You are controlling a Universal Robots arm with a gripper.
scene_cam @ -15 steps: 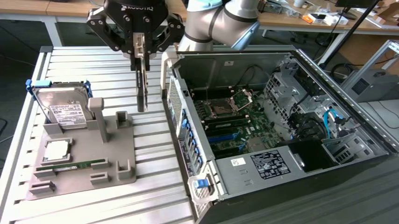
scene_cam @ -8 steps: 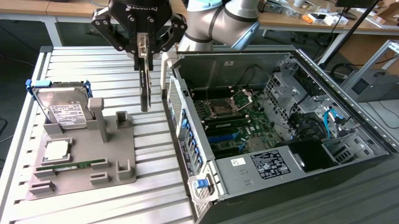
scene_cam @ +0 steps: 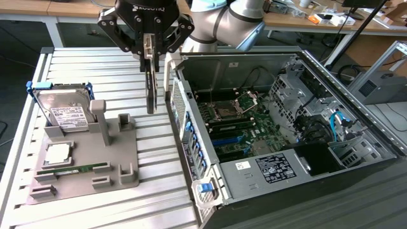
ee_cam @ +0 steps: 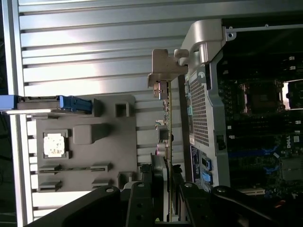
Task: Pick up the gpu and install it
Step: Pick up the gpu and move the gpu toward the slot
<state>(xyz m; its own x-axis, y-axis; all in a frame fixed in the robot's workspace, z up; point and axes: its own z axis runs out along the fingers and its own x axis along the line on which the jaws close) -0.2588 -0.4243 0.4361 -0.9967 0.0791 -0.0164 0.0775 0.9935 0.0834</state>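
The gripper (scene_cam: 150, 53), lettered apparently "ROBOTIQ", clamped the gpu (scene_cam: 151, 88) upright beside the computer case (scene_cam: 267, 169). The hard drive (scene_cam: 57, 100) label was unreadable.

Txt: "ROBOTIQ" on gripper (scene_cam: 150, 47)

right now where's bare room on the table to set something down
Bare table slats behind the hard drive and along the near edge past the gray fixture. Also bare: the strip between fixture and computer case, above which the gripper holds the gpu.
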